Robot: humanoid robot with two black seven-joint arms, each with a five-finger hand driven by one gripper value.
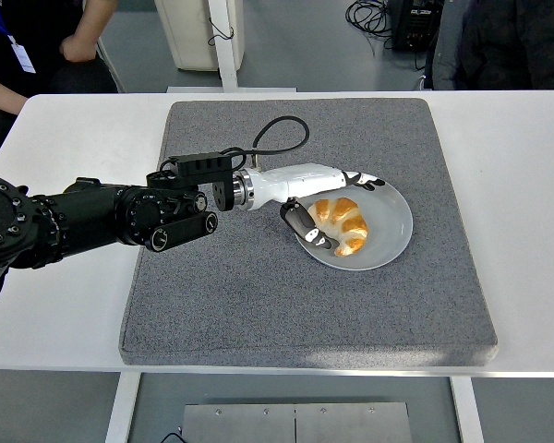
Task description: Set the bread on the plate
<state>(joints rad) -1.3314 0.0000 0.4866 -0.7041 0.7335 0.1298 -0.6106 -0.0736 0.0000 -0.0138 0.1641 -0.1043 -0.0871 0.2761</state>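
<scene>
Left arm (102, 217) reaches in from the left across the grey mat (258, 286). Left hand (328, 198) over the plate's near-left rim, fingers spread apart, gripping nothing. Bread (341, 222), a croissant, lies on the plate (392, 226), thumb just beside it. Placement looks done; what's left is likely pulling the hand clear. Right arm not seen.

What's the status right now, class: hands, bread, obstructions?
Left hand open, fingers spread around bread. Right hand not in view. Bread lying on plate, released. Nothing in the way.
</scene>
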